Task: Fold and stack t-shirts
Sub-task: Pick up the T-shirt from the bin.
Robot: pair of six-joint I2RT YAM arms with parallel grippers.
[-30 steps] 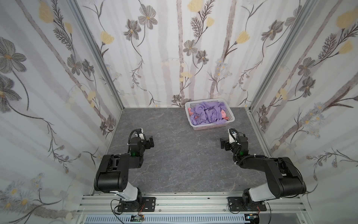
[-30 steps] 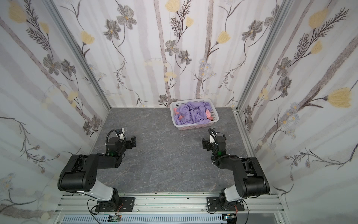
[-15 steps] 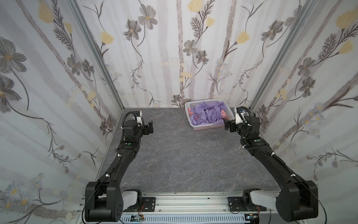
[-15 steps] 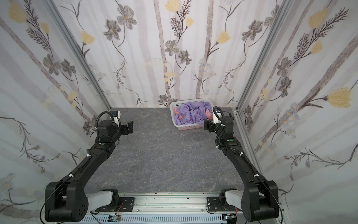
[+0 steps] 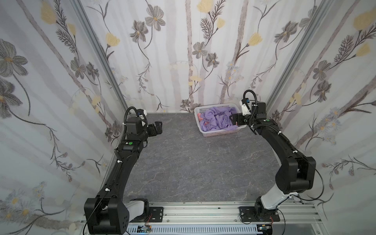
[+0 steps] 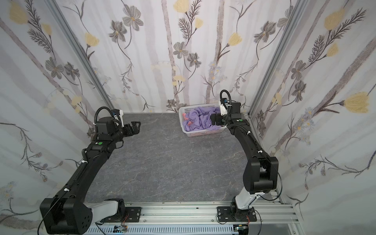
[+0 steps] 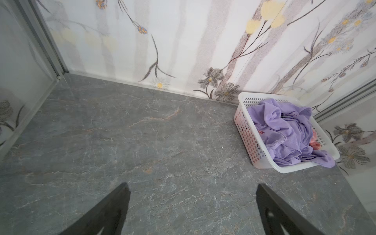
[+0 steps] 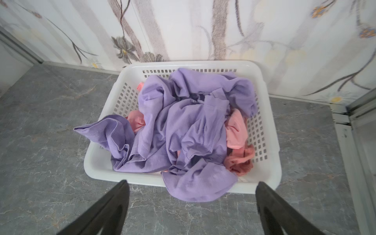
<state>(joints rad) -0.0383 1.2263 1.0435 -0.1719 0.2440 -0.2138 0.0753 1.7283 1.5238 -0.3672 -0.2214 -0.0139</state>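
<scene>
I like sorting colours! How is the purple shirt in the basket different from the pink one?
The purple t-shirt shows much more cloth; the pink garment only peeks out in patches. The purple t-shirt lies on top, the pink garment mostly under it. Purple drapes over the rim of the white basket; pink stays inside. Both are crumpled and unfolded.

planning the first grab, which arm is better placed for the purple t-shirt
Right: the right gripper hangs open at the white basket, facing the purple t-shirt; the left gripper is far across the table.
</scene>
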